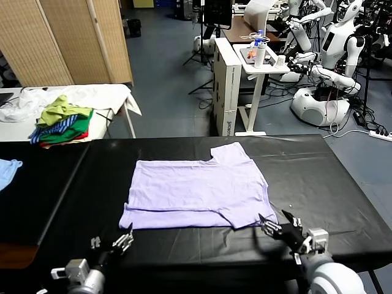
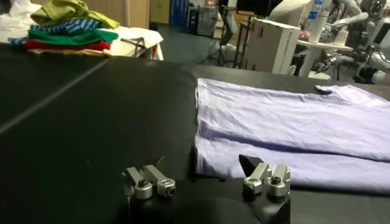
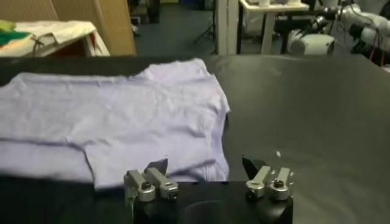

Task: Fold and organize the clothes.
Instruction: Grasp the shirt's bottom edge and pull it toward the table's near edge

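Only the head view shows both empty tools, left (image 1: 122, 242) and right (image 1: 275, 225), spread apart beside the T-shirt (image 1: 196, 193).

A light lavender short-sleeved cotton T-shirt (image 1: 197, 193) lies flat near the middle of a long black-covered table (image 1: 331, 177), with one sleeve toward the far edge. The left gripper (image 1: 112, 244) sits at the table's near edge, just before the shirt's near left corner; the right gripper (image 1: 277, 223) sits just beside the near right corner. Behind the table on the left, a pile of green, striped and red clothes (image 1: 61, 122) rests on a white-draped table (image 1: 104, 95). A light blue garment (image 1: 7, 171) lies at the far left.
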Robot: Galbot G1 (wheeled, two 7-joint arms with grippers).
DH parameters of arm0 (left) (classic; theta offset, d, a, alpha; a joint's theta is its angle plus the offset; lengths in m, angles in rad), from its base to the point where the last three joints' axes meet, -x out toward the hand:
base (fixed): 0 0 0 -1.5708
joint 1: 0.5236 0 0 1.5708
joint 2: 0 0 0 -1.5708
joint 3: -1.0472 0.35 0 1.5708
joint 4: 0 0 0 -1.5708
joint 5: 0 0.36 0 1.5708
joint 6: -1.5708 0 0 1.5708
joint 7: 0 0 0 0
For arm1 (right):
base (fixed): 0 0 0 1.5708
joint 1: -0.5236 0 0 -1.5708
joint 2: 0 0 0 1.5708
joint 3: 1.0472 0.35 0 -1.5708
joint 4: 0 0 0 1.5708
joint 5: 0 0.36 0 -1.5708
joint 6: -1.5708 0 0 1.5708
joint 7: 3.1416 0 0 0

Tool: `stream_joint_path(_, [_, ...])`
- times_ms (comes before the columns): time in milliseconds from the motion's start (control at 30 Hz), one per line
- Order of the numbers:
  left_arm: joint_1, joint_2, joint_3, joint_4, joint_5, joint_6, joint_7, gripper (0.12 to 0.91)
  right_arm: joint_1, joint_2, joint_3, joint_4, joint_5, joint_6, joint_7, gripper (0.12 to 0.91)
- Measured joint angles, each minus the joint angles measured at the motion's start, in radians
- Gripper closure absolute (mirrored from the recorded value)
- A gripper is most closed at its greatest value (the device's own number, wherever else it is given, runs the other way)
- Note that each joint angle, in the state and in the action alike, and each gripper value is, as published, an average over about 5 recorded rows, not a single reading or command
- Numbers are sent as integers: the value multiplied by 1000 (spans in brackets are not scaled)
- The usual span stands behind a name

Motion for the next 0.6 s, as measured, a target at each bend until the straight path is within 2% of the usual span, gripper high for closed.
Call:
stream_joint_path(67, [-2,-2,1,4,1,-1,0,439,3,-1,-1,0,-1,1,-2,761])
stream_joint_path(167, [-4,-3,4,7,2,-1,1,592,7,-3,-2,4,0,2,-3,857])
stream_joint_path(267, [-2,-3,5,6,3,-1,1,781,5,-5,-2,13,1,1,-3,885])
stream_joint_path(333, [0,-2,5,4,5,-1,1,860,0,-6,-2,20,2,0,-2,885])
stream_joint_path(367, [1,-1,5,3,6,-1,1,881,-3,-6,-2,24,2,-2,-2,885])
stream_joint_path(600, [30,0,-4,-16,25,2,-7,886,-40,-25,15,75,16,-36,6,885])
